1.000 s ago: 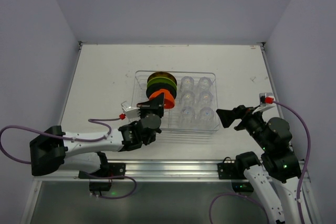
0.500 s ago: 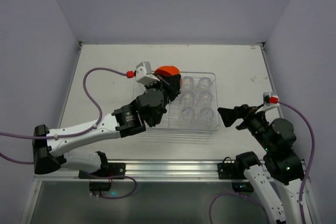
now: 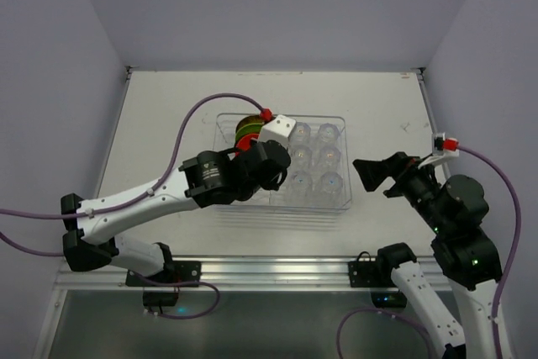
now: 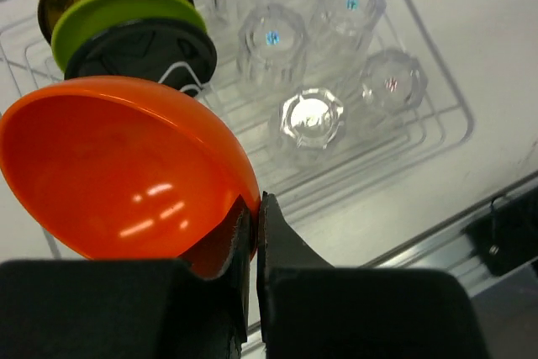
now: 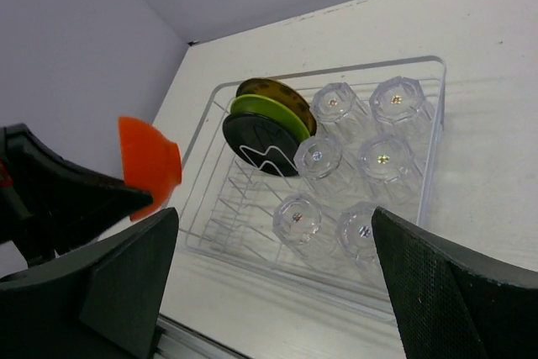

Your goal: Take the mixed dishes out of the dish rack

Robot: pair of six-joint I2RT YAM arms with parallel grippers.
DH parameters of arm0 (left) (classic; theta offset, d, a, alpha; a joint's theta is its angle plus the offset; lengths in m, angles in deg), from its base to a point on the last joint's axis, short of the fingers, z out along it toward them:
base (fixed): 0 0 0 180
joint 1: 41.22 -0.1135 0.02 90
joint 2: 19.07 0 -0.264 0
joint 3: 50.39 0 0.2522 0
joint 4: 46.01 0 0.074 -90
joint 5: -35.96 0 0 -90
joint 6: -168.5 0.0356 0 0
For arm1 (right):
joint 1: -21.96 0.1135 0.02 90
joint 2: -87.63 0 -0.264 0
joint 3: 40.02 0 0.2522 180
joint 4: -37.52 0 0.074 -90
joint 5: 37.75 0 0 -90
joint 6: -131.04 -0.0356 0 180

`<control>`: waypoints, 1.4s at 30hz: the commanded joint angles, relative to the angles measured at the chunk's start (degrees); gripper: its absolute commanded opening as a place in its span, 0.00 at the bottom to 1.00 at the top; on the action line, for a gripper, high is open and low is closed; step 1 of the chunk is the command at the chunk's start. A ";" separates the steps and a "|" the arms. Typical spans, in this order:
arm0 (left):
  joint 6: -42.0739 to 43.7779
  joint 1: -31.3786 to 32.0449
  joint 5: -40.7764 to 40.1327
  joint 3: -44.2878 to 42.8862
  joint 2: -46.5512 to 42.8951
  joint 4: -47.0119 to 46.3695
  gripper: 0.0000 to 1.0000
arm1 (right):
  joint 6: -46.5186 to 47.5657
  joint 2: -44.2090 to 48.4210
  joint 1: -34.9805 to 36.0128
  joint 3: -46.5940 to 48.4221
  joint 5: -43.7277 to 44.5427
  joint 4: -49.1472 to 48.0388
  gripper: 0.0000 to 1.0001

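Left gripper (image 4: 256, 208) pinches the rim of the small glossy orange bowl (image 4: 126, 166): likely light, rigid, slick; a rim hold may pivot.

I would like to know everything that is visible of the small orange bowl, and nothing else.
The small glossy orange bowl is round and smooth, plastic by its look, with bright reflections on its surface. It hangs tilted in the air, above and apart from the clear plastic dish rack. The left pincer is shut on its rim, one finger on each side of the wall. Nothing else touches it.
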 commanded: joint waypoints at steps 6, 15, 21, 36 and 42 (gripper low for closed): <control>7.10 12.12 10.44 1.14 2.62 16.83 0.00 | 1.14 -11.99 0.11 4.54 -13.85 1.64 0.99; 23.62 24.35 20.73 5.89 11.85 7.25 0.00 | 5.26 -19.81 8.44 4.11 -15.12 7.44 0.85; 30.57 24.96 21.00 2.65 17.38 7.34 0.00 | 6.59 -24.83 22.51 1.30 -7.38 11.57 0.75; 34.27 27.16 22.14 -2.20 20.64 12.61 0.00 | 1.84 -38.02 48.28 1.73 11.53 17.29 0.37; 34.79 27.16 20.74 -1.84 19.41 12.17 0.00 | 2.37 -39.77 48.71 2.70 8.54 17.55 0.11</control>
